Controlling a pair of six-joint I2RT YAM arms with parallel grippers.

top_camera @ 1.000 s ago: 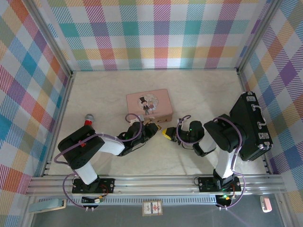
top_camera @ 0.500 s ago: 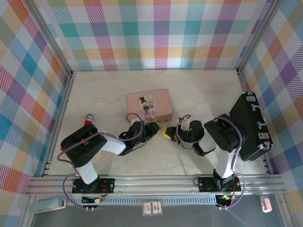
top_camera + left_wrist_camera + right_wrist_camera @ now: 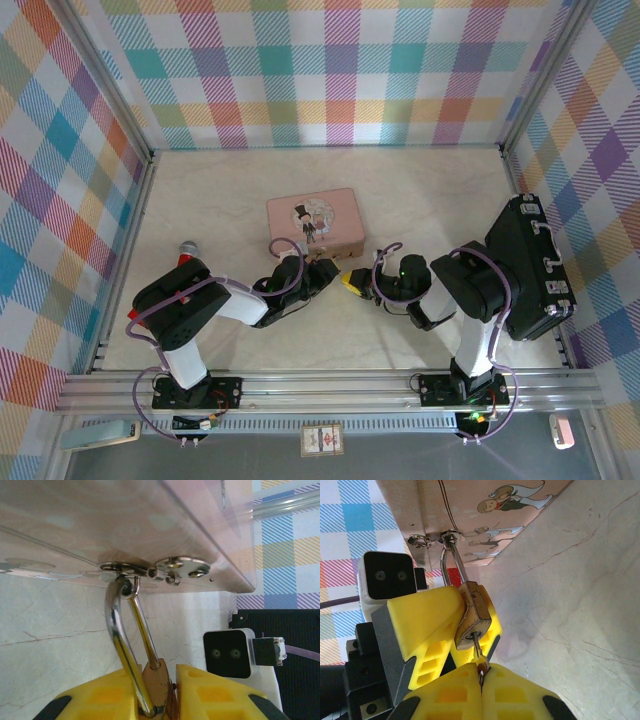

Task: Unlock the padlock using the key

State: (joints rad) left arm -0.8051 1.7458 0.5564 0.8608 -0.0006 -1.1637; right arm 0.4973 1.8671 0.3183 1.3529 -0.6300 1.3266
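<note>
The brass padlock (image 3: 476, 614) hangs by its silvery shackle (image 3: 121, 637) from the hasp (image 3: 150, 571) on the pink tin (image 3: 313, 220). My left gripper (image 3: 156, 682) is shut on the padlock's body, a yellow finger (image 3: 422, 617) on each side. The small key (image 3: 478, 652) sticks into the keyhole on the padlock's underside. My right gripper (image 3: 481, 674) is shut on the key's head. In the top view the two grippers meet tip to tip just in front of the tin, left gripper (image 3: 322, 272) and right gripper (image 3: 352, 281).
A red toy microphone (image 3: 186, 254) lies at the left, behind the left arm. A black case (image 3: 530, 265) stands at the right wall beside the right arm. The plaid walls close in the marble table (image 3: 420, 190) on three sides.
The left arm has shifted slightly to the right near the tin's front. The right arm has not moved.
</note>
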